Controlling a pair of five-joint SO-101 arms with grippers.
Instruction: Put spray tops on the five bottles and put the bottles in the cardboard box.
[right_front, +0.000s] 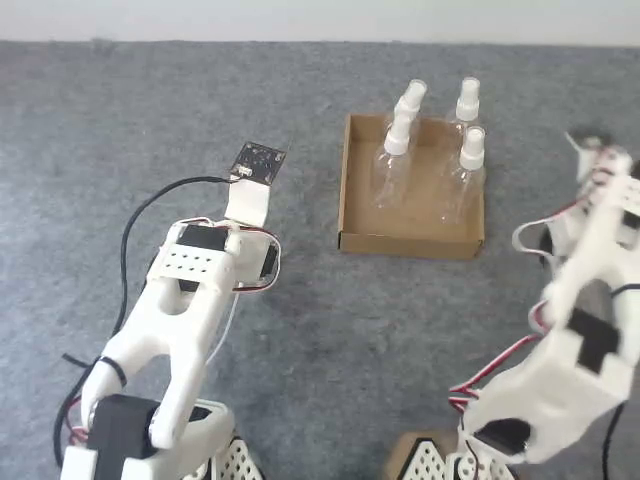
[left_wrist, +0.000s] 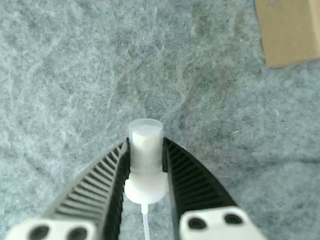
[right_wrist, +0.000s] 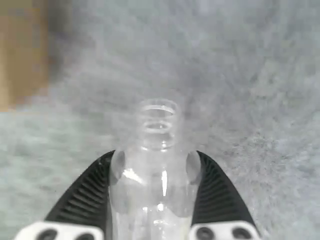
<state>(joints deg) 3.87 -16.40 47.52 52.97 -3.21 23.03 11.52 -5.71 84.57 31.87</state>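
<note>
1. The spray top (left_wrist: 145, 150) looks light and rigid, with a thin tube. It is best held round its cap, where the left gripper (left_wrist: 146, 148) pinches it narrowly, above the table's (right_front: 330, 340) left half.
2. The open bottle (right_wrist: 157, 170) seems light, thin-walled and slippery. The right gripper (right_wrist: 155, 158) clamps its shoulder near the table's right edge.
3. Four topped bottles (right_front: 392, 170) stand in the cardboard box (right_front: 410, 241) toward the far edge.

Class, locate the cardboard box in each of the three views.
High view: cardboard box right of centre, holding four capped bottles.
Left wrist view: its corner at the frame's edge, beyond the gripped spray top.
Right wrist view: blurred brown patch beyond the gripped open bottle.
Shared landmark: grey carpet.
</note>
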